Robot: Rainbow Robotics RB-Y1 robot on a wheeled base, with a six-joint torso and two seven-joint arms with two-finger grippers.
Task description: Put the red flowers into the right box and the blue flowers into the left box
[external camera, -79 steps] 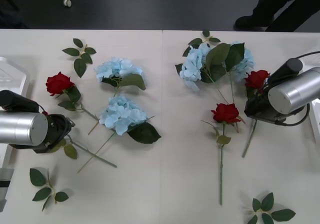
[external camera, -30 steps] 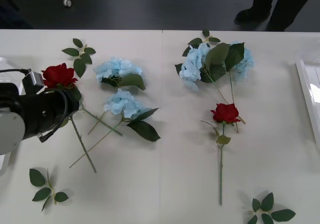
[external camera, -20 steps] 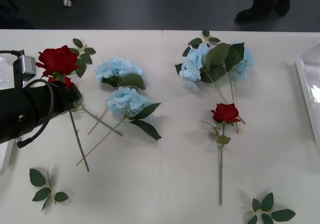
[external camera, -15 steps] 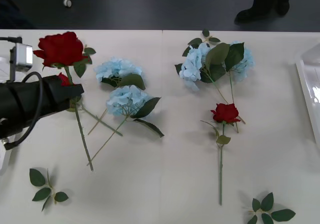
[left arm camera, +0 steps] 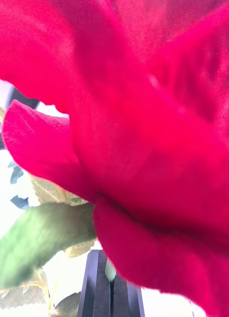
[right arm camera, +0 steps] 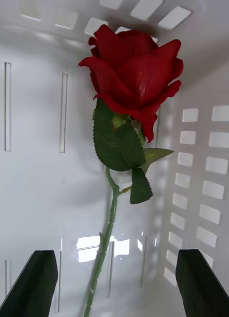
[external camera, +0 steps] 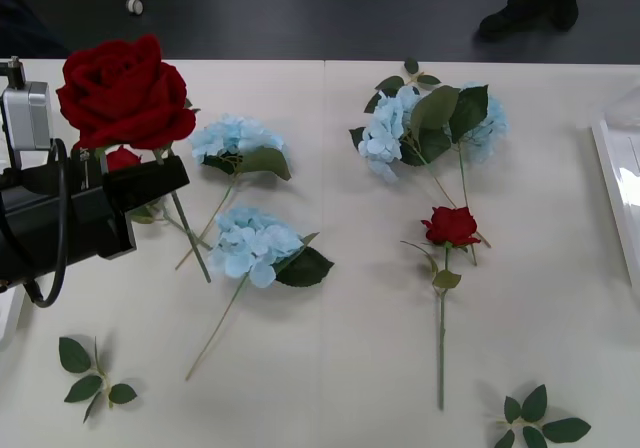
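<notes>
White worktop (external camera: 330,368), dark floor beyond. A red rose (external camera: 125,90) rides high, stem pinched in the closed left gripper (external camera: 165,176); carry it across clear of the blue flowers (external camera: 250,243) to the right box (external camera: 612,183). There, the right gripper (right arm camera: 114,282) hangs open over a rose (right arm camera: 132,69) already inside. No readable writing.

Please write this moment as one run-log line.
left gripper: shut on rose, lifted | right gripper: open over right box, rose inside | table: two roses

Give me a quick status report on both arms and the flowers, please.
Left tool shut on a red rose, lifted. Right tool open over a rose lying in the right box. Two roses left on the table.
</notes>
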